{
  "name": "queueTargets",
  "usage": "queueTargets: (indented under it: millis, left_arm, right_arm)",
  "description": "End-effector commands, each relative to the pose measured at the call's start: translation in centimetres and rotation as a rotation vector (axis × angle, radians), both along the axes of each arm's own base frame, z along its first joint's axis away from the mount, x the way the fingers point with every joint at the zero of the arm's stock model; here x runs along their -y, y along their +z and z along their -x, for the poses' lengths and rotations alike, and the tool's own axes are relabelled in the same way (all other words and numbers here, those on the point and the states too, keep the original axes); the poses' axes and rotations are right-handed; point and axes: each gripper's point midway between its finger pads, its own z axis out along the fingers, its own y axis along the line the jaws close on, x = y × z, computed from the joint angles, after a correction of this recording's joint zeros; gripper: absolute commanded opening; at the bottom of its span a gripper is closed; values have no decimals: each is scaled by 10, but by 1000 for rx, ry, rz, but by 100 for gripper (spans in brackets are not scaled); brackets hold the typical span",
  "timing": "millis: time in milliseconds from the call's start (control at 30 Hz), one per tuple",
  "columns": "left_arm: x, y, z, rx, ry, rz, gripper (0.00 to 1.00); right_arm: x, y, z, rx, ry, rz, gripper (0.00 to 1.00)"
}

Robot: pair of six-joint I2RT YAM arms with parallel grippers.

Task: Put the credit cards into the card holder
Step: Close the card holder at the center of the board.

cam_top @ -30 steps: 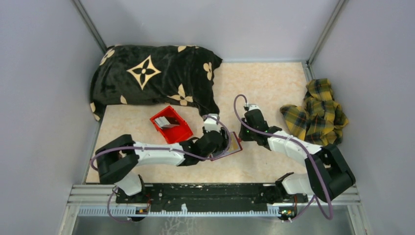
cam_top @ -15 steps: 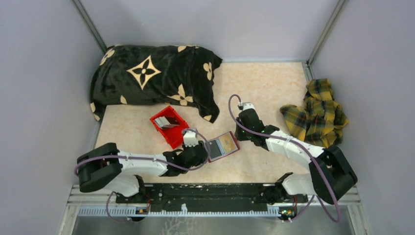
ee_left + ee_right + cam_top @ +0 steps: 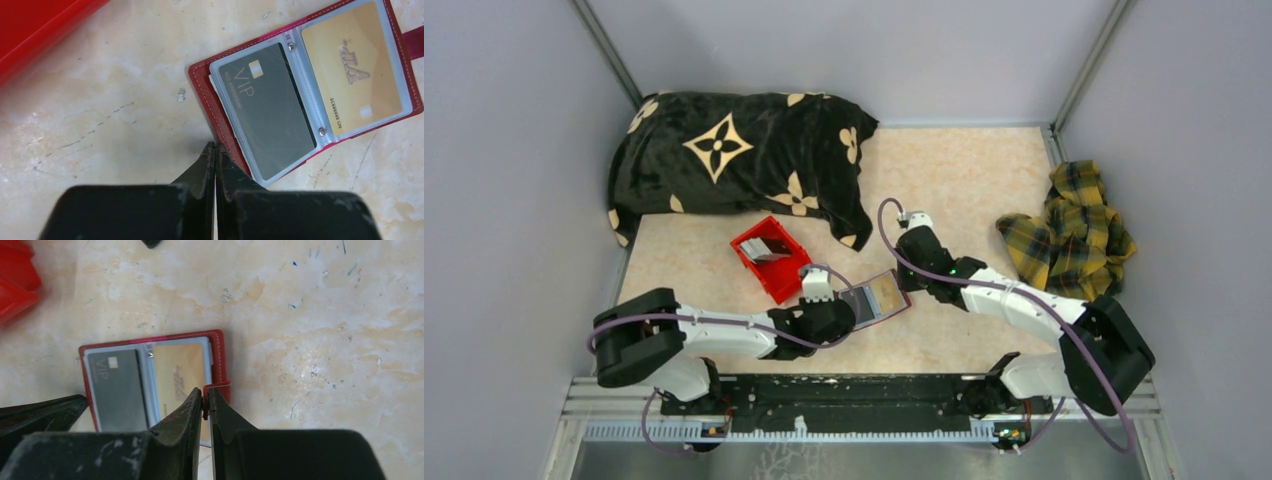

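The card holder is laid open, face up, near the mid of the table, somewhat toward its near edge and just right of the red bin. A grey card is seated in the L sleeve and a gold card in the R sleeve.

Changes over the last sec: the L gripper was over the holder, then was drawn back toward the near-left w/ jaws apart. Now its jaws are pressed together on nothing, w/ the tips just beside the holder's near-left edge; whether that edge is touched can't be told. The holder has been shifted slightly leftward meanwhile. The R gripper is clamped on the snap tab at the holder's right edge, as before.

Judged from this, the grey card's insertion is done and the card has been let go. More cards are left in the bin, but the holder is still open, so the task isn't finished. Folding the holder shut is prob. called for next, w/ its tab brought leftward by the R gripper.
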Motion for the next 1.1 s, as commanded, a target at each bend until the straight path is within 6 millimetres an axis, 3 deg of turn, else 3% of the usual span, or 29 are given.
queueTargets:
  millis: [0, 200, 633, 1067]
  left_arm:
    - [-8, -28, 14, -77, -32, -101, 0]
    - [-5, -41, 17, -100, -38, -108, 0]
    - [-3, -34, 15, -78, 28, 54, 0]
    - [-9, -37, 18, -87, 73, 124, 0]
  right_arm:
    - [-23, 41, -9, 94, 11, -57, 11]
    - [-46, 52, 1, 106, 51, -79, 11]
    - [-106, 53, 42, 72, 154, -181, 11]
    - [-144, 30, 65, -11, 219, -256, 12]
